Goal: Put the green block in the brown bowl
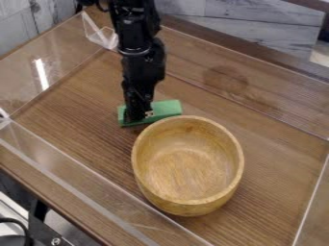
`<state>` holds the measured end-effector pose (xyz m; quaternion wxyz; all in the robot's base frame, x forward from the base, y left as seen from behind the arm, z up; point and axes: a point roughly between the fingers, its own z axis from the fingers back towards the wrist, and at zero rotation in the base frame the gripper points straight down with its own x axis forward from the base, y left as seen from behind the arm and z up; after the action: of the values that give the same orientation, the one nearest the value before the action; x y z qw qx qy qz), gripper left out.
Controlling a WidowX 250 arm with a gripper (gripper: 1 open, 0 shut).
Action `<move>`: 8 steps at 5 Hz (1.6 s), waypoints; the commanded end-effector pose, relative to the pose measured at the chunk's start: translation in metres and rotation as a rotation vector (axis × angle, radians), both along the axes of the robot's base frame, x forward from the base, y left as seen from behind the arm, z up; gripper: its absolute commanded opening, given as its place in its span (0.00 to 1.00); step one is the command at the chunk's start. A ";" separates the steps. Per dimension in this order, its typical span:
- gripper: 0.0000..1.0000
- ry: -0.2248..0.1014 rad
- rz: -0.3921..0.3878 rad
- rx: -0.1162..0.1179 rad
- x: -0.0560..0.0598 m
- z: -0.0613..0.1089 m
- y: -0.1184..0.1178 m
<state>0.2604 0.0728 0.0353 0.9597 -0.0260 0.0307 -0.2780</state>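
Observation:
The green block lies flat on the wooden table just behind the brown bowl's far left rim. My gripper points straight down onto the block's left part, its black fingers closed against the block's sides and hiding some of it. The block rests on the table. The brown bowl, large, round and wooden with a thick rim, stands at the front centre with nothing inside it.
Clear acrylic walls ring the wooden table. A small clear acrylic piece stands beside the arm's upper part. The table's front-left edge drops off near the bottom left corner.

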 end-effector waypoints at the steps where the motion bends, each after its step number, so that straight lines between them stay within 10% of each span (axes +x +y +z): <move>1: 0.00 -0.053 0.069 0.006 0.011 0.026 0.005; 4: 0.00 -0.041 0.145 -0.020 0.014 0.062 0.000; 5: 1.00 -0.054 0.112 -0.018 0.018 0.060 0.001; 8: 1.00 -0.088 0.016 -0.017 0.025 0.036 0.001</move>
<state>0.2786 0.0733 0.0585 0.9625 -0.0343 0.0071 -0.2690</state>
